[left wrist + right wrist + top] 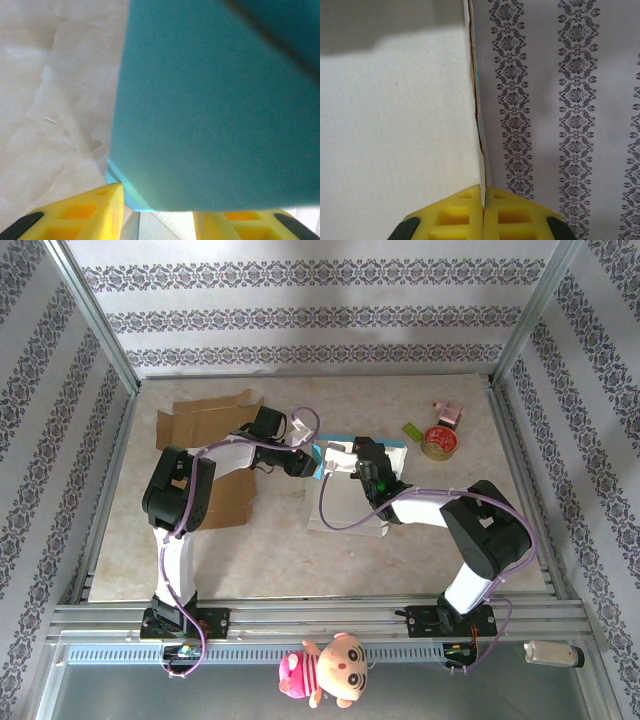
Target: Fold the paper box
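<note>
Paper box [350, 510] lies mid-way across the table [280, 560]; we see the left arm [185, 495] and right arm [480, 530] bent inward toward it. Right hand [483, 192] is clenched on its white panel's edge. Left hand [157, 205] meets the teal wall, fingers parted; we cannot tell whether it grasps.

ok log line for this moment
task: fold paper box | right fingers: pinched shut on box's thin edge | left fingers: apart at teal panel corner | stage: mid-fold
</note>
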You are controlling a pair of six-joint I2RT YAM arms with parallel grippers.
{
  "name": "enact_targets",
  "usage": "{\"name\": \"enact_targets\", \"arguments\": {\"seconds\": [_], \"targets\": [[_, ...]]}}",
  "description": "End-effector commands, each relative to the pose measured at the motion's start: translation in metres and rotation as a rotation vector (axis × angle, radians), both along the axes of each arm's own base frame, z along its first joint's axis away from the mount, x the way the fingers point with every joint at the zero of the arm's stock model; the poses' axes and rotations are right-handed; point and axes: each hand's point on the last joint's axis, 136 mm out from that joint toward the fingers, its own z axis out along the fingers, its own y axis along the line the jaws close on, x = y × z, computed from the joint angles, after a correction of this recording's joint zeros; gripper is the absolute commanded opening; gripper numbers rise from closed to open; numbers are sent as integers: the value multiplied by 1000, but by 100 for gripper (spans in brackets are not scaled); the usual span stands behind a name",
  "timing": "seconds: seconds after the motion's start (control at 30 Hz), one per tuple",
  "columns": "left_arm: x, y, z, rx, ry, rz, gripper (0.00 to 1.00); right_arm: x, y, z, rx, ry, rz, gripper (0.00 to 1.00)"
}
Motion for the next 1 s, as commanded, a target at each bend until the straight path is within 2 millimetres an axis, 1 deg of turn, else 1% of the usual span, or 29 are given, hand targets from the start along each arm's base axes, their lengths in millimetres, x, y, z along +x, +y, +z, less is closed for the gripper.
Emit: {"name": "enact_targets", "arguments": {"seconds": [0.0, 0.07, 0.17, 0.27, 0.3, 0.37, 0.4, 0.5, 0.67, 0.8, 0.9, 0.97], "targets": [[22, -10, 41, -38, -189, 38, 37, -12, 10, -15, -11, 35, 43, 0], [24, -11, 46, -39, -220, 43, 33, -12, 11, -16, -11, 37, 42, 0], [27, -12, 48, -23, -243, 51, 28, -13, 12, -16, -14, 37, 46, 0], [27, -13, 49, -11, -263, 53, 27, -15, 13, -18, -20, 41, 51, 0], [26, -15, 50, -14, -267, 49, 28, -15, 13, -20, -19, 44, 49, 0], [24, -17, 52, -22, -274, 43, 35, -16, 13, -23, -19, 50, 46, 0], [23, -18, 54, -25, -278, 41, 37, -17, 13, -25, -21, 53, 45, 0], [23, -19, 56, -28, -292, 46, 38, -18, 14, -27, -25, 56, 43, 0], [26, -18, 56, -13, -301, 59, 30, -17, 15, -28, -26, 57, 46, 0], [26, -19, 56, 13, -306, 65, 26, -17, 15, -29, -33, 60, 46, 0], [29, -23, 59, 14, -310, 105, 20, -17, 17, -28, -25, 57, 44, 0], [32, -27, 61, 7, -303, 153, 19, -18, 20, -28, -20, 56, 46, 0]]}}
